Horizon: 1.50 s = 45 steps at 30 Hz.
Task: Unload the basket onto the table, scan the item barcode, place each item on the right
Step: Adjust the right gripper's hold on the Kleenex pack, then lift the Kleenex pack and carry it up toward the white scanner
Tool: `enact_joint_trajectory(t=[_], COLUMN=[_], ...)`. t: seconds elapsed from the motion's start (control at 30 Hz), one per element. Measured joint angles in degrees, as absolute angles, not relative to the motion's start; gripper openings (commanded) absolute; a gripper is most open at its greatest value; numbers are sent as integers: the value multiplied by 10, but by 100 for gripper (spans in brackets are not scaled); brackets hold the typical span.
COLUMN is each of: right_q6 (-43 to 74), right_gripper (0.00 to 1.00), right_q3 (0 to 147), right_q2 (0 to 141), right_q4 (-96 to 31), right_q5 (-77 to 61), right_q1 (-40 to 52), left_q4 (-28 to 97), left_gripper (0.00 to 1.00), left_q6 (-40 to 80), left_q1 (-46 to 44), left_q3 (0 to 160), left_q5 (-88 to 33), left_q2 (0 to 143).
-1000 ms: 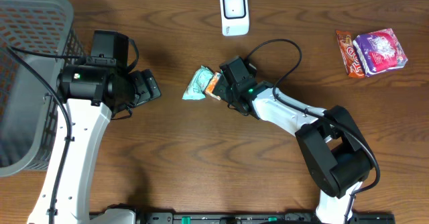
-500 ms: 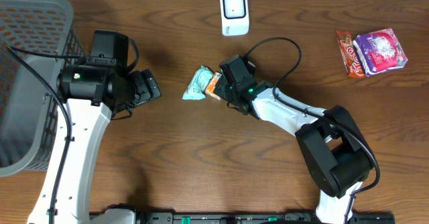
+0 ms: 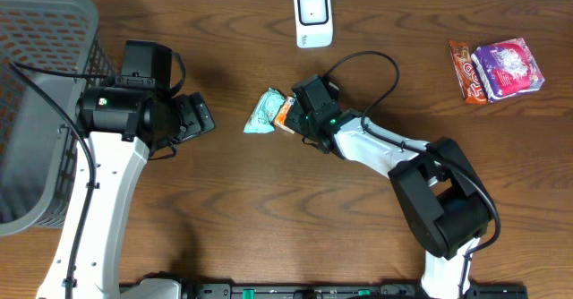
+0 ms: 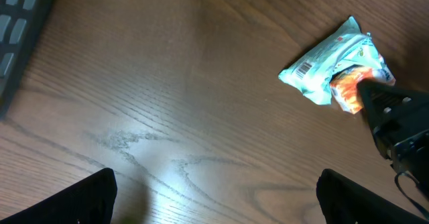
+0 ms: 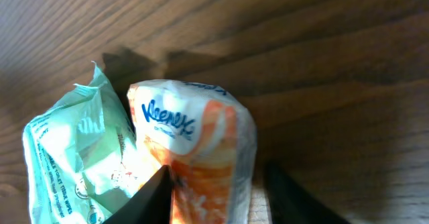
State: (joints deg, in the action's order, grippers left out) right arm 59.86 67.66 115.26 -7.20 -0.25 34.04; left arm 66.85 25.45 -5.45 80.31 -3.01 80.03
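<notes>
An orange and white Kleenex tissue pack [image 5: 201, 150] lies on the wooden table against a mint-green wipes packet [image 5: 74, 157]. My right gripper [image 5: 214, 200] straddles the Kleenex pack [image 3: 285, 114]. Its left finger touches the pack and a thin strip of table shows before the right finger, so the jaws stand open around it. A barcode shows on the green packet [image 4: 322, 63]. The white scanner [image 3: 313, 17] stands at the table's far edge, above the right gripper [image 3: 293, 118]. My left gripper [image 3: 201, 115] hangs wide open over bare wood, to the left of the packets.
A grey mesh basket [image 3: 36, 30] fills the left side, and its corner [image 4: 20, 23] appears in the left wrist view. A red snack bag and a purple one [image 3: 497, 68] lie at the far right.
The right arm's elbow has shifted slightly. Its gripper and the packets stay in place. The left arm has not moved.
</notes>
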Motion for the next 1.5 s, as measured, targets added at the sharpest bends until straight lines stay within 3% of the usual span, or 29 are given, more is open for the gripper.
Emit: enact_joint_trajectory(t=[0.07,0.53,1.03,1.27,1.5], right_q6=[595,499,211,108,76], right_gripper=[1,1,1,1,1], right_q3=[677,681,674,674,674], right_q2=[1158,1149,1127,1127,1127], right_q4=[-65,-93,-105,-107,-107], right_q5=[-8,-113,-566,-777,-854], right_q1=[340,300,136,113,112], left_q4=[669,669,669,669,669], left_gripper=[95,95,95,95,95], left_q6=[255,255,255,255,255], left_q1=[-55,-55,-55,-55,-55], left_q3=[803,803,803,803,803], left_q5=[-30,-30,-30,-30,-30], left_q2=[800,800,800,800,800])
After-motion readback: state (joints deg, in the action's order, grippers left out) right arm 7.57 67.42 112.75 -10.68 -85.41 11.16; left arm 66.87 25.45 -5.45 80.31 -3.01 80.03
